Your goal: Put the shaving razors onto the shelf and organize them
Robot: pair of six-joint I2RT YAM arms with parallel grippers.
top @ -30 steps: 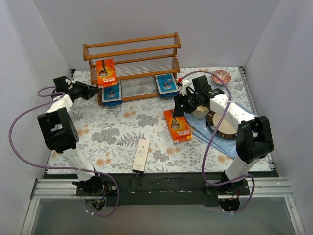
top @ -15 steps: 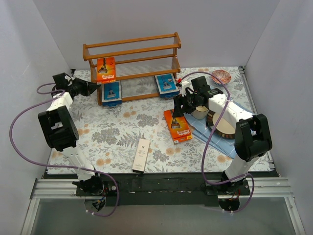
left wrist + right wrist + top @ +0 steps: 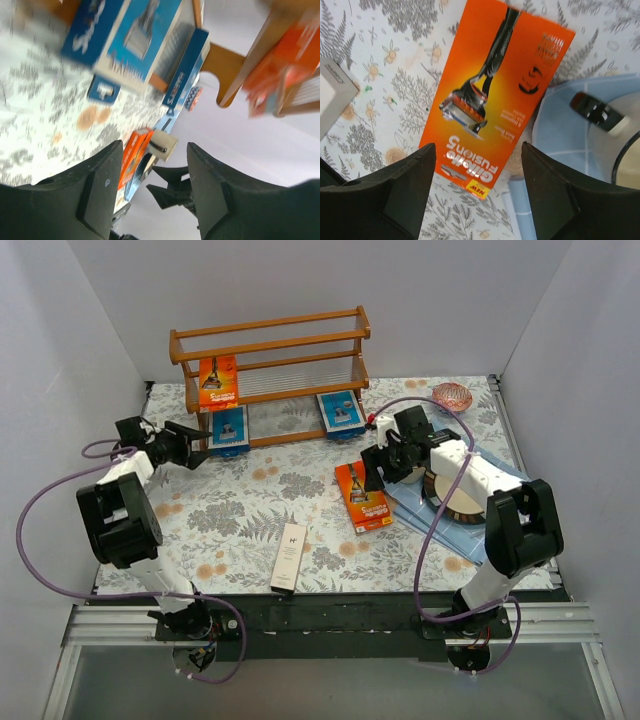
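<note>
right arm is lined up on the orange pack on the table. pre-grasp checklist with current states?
1. Right gripper open and empty: ok.
2. Table orange pack lying flat, face up, below the open fingers: ok.
3. That pack clear of the blue cloth: cannot tell, their edges meet in the wrist view.
4. Left gripper open and empty: ok.
5. Free room on the shelf beside the shelved orange pack: ok.

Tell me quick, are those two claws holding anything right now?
Left gripper: open, empty.
Right gripper: open, empty, above the orange pack.
</note>
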